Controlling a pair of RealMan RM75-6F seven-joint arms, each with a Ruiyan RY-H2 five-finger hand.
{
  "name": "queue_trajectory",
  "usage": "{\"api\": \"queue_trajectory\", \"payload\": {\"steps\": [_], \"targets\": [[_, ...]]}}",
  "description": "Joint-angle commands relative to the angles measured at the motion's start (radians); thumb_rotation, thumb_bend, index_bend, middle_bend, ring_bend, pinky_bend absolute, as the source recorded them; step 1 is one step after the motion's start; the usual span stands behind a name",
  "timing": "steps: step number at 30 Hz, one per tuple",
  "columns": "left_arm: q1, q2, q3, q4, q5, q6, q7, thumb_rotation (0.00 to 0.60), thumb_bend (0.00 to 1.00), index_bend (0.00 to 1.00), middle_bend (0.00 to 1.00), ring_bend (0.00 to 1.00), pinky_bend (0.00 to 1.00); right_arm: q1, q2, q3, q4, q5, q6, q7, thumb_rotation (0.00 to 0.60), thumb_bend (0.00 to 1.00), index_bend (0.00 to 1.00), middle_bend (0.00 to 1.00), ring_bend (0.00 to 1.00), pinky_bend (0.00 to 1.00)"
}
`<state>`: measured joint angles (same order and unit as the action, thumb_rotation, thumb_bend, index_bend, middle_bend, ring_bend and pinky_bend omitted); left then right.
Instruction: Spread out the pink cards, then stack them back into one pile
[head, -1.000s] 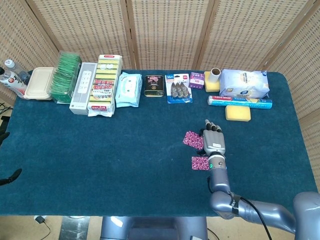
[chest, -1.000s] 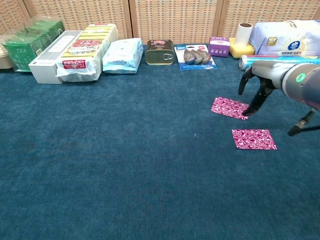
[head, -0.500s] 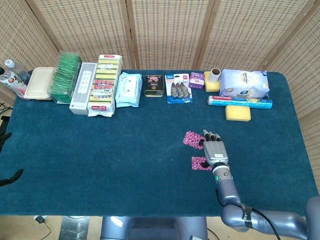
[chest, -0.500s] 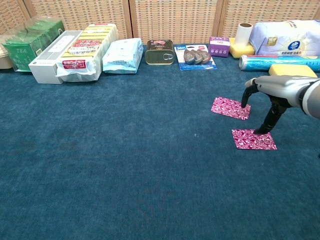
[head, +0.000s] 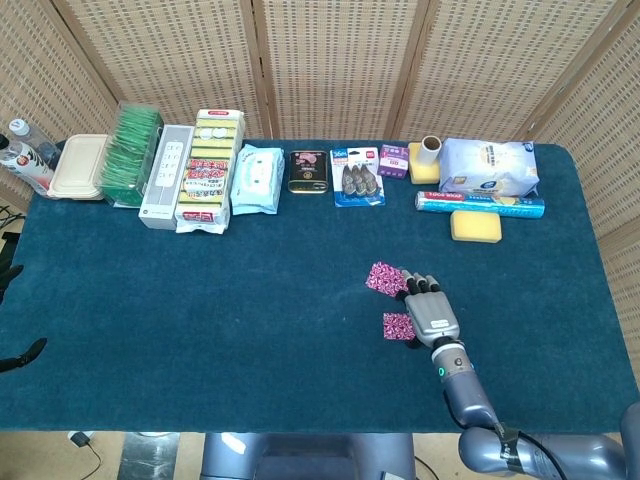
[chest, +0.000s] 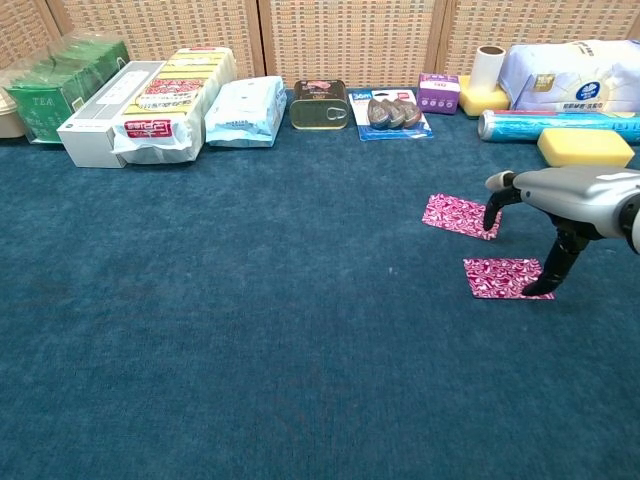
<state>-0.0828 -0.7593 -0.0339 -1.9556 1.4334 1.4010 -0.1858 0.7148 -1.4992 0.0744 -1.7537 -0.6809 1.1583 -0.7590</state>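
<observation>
Two pink cards lie apart on the blue tabletop (chest: 250, 330), so the spreading looks done or nearly so, and the restacking is probably the step in hand. The right hand (chest: 560, 200) arches over both cards: one of its fingers (chest: 491, 215) comes down at the right edge of the far pink card (chest: 460, 216), and another reaches the right corner of the near pink card (chest: 505, 278). It presses or touches rather than grips; the fingers are spread and nothing is pinched between them. The left hand is out of sight in the chest view, and only its fingertips show at the left edge of the head view.

The next move likely calls for dragging one card across the cloth until it overlaps the other, or prising up an edge to lift it. The soft pile of the cloth could make it hard to get under a thin card.

Both cards are flat rectangles with a busy magenta and white pattern, face-up or back-up I cannot tell. The far one sits slightly rotated; the near one lies squarer to the table's front edge. They sit near each other, not touching, on the right half of the tabletop, well in front of the row of packaged goods.
</observation>
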Motion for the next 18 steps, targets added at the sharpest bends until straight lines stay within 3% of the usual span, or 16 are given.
{"api": "queue_trajectory", "payload": {"steps": [1,18], "targets": [[0.001,0.0,0.0,0.0,-0.002,0.002,0.001,0.6,0.24,0.0,0.0,0.0,0.06,-0.003,-0.009,-0.009,0.009,-0.015,0.004,-0.001,0.6,0.19,0.25,0.0,0.0,0.0],[0.0,-0.003,0.0,-0.002,-0.004,-0.001,0.009,0.6,0.24,0.0,0.0,0.0,0.06,-0.029,-0.045,-0.029,0.065,-0.071,-0.009,0.039,0.6,0.19,0.3,0.0,0.0,0.0]]}}
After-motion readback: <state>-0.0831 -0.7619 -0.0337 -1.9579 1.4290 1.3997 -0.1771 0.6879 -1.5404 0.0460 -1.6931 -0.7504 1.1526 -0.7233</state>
